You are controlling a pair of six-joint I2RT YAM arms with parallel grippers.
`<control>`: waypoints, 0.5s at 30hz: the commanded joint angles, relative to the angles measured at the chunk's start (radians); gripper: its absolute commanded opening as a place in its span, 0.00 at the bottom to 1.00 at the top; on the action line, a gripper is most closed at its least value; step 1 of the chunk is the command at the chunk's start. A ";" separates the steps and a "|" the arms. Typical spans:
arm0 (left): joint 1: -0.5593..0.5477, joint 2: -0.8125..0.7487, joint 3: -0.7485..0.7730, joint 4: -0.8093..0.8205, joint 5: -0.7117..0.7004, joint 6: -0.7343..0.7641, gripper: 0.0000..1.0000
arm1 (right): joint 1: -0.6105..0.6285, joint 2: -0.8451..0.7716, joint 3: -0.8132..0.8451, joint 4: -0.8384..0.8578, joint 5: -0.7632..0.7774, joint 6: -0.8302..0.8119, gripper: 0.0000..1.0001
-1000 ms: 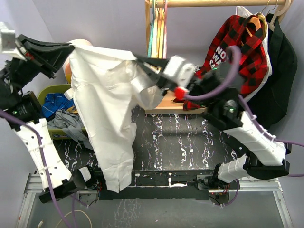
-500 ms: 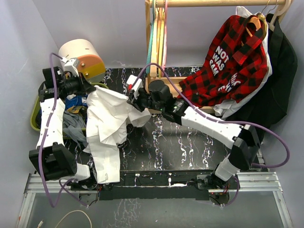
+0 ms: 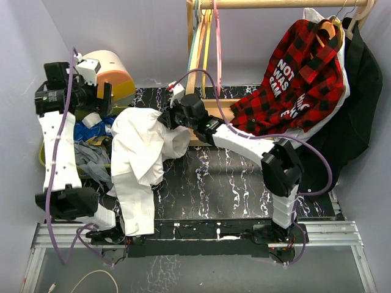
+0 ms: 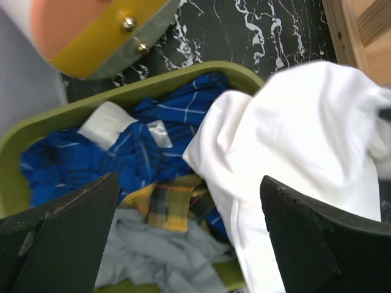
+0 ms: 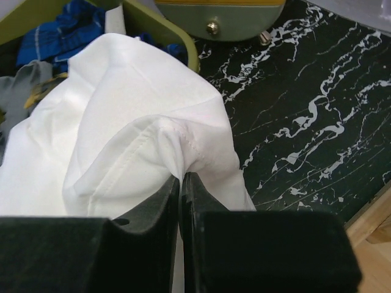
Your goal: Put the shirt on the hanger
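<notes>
The white shirt (image 3: 139, 160) hangs in a bunched heap from my right gripper (image 3: 173, 117) and trails down over the table's front edge. In the right wrist view my right gripper (image 5: 181, 180) is shut on a stitched fold of the shirt (image 5: 131, 110). My left gripper (image 3: 102, 99) is raised at the far left, apart from the cloth. It (image 4: 189, 244) stands wide open above the basket, with the shirt (image 4: 305, 134) beside its right finger and nothing between the fingers. The pink hanger (image 3: 215, 43) hangs on the wooden rod at the back.
A green basket (image 3: 44, 155) at the left holds a blue checked garment (image 4: 73, 165), a yellow plaid cloth and grey cloth. A cream and orange drum (image 3: 111, 72) stands behind it. A red plaid shirt (image 3: 299, 79) and dark clothes hang at the right. Teal, yellow and orange hangers share the rod.
My left gripper has let go of the shirt, opened wide and come down at the far left. The shirt has slumped into a heap that hangs only from the right gripper.
</notes>
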 commanded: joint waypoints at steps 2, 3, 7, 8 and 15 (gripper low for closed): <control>-0.109 -0.123 0.164 -0.409 -0.063 0.236 0.97 | 0.006 0.079 0.122 -0.023 0.158 0.115 0.08; -0.149 -0.120 0.156 -0.464 -0.072 0.242 0.97 | 0.003 0.093 0.134 -0.033 0.167 0.125 0.08; -0.400 -0.191 0.018 -0.472 -0.157 0.194 0.97 | -0.002 0.105 0.141 -0.031 0.133 0.126 0.26; -0.444 -0.187 0.016 -0.474 -0.167 0.177 0.97 | -0.002 0.096 0.127 -0.022 0.127 0.127 0.43; -0.712 -0.086 0.037 -0.500 -0.279 0.145 0.96 | -0.017 -0.053 -0.083 0.075 0.155 0.176 0.98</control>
